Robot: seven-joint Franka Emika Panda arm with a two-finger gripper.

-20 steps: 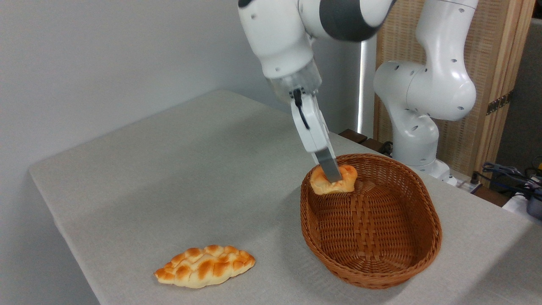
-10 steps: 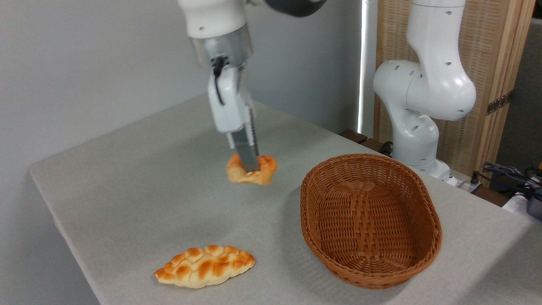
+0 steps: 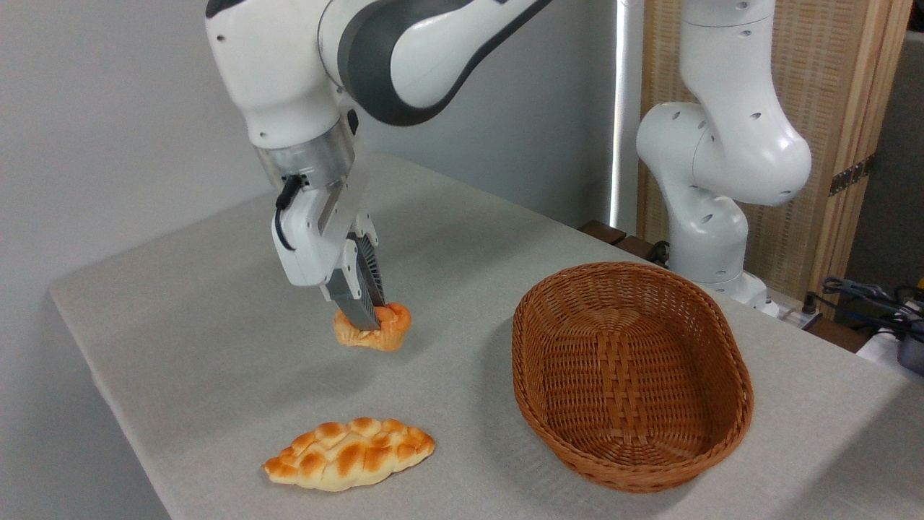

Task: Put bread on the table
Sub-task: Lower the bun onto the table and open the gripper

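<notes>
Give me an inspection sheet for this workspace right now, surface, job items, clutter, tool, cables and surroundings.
Surface: table, light grey-beige cloth, no spills seen.
Job's things: bread, small orange bun, left of the basket and low over the cloth; contact with the table cannot be told.
Clutter: braided loaf near the front edge; empty wicker basket on the right.
Tool: tool shut on the bread, fingers pointing down.
Cables: black cable on the wrist; loose cables beyond the table at far right.
Surroundings: grey wall, woven screen behind the arm's base.
</notes>
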